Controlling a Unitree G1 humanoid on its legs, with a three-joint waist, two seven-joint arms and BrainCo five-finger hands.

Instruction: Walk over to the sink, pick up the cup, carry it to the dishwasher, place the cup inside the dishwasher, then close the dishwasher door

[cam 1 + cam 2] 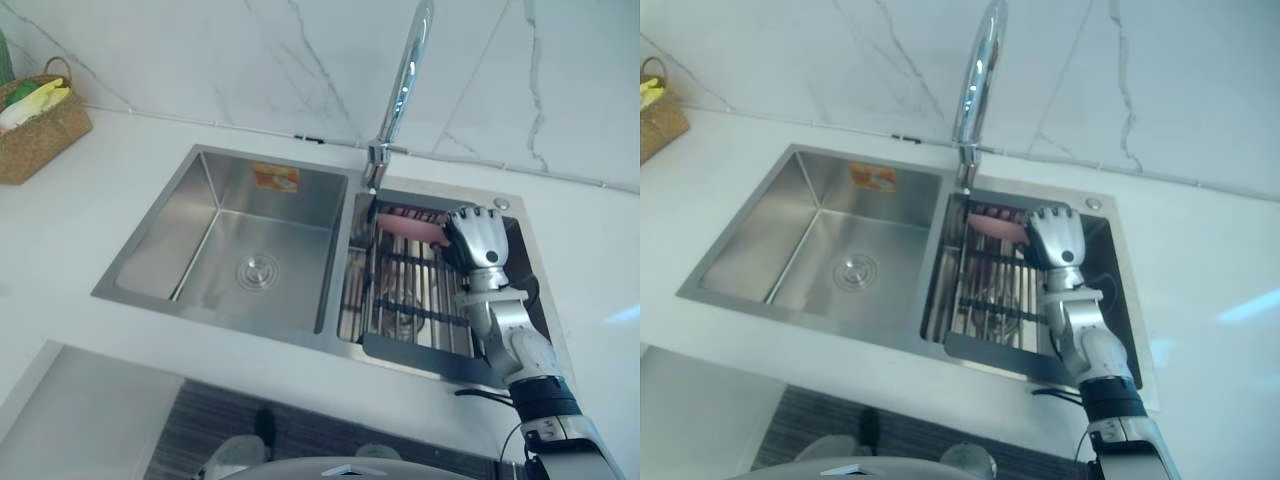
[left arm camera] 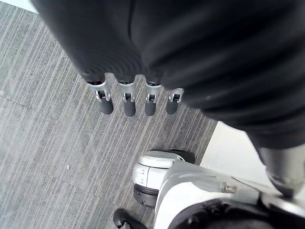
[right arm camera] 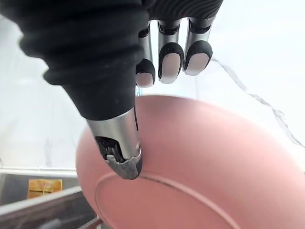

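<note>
The right hand [image 1: 478, 235] reaches into the smaller basin of a brushed steel sink [image 1: 200, 190]. Its fingers [image 3: 170, 59] are curled round a pink cup [image 3: 200, 162]. The cup is smooth and matt with a rounded wall, and a faint raised ring marks its flat underside. It lies on its side between thumb and fingers. The thumb [image 3: 121, 157] sets its metal tip on the underside, just at the ring. The dark-tipped fingers bend over the cup's far edge, and I cannot tell whether their tips touch it.

Below the fingers is a rack [image 1: 405, 290] of thin steel bars crossed by dark strips, which carries the cup. Beyond the fingers a polished, curved tap [image 1: 405, 80] rises from the sink's back rim. Well away from the fingers is the larger basin, square-cornered with a round ribbed drain. Past that, a woven basket [image 1: 40, 135] stands on the white tabletop [image 1: 90, 220] against a veined marble wall [image 1: 250, 50].

The left hand [image 2: 157, 57] hangs over grey striped carpet floor [image 2: 47, 157], its fingers straight, side by side and holding nothing.
</note>
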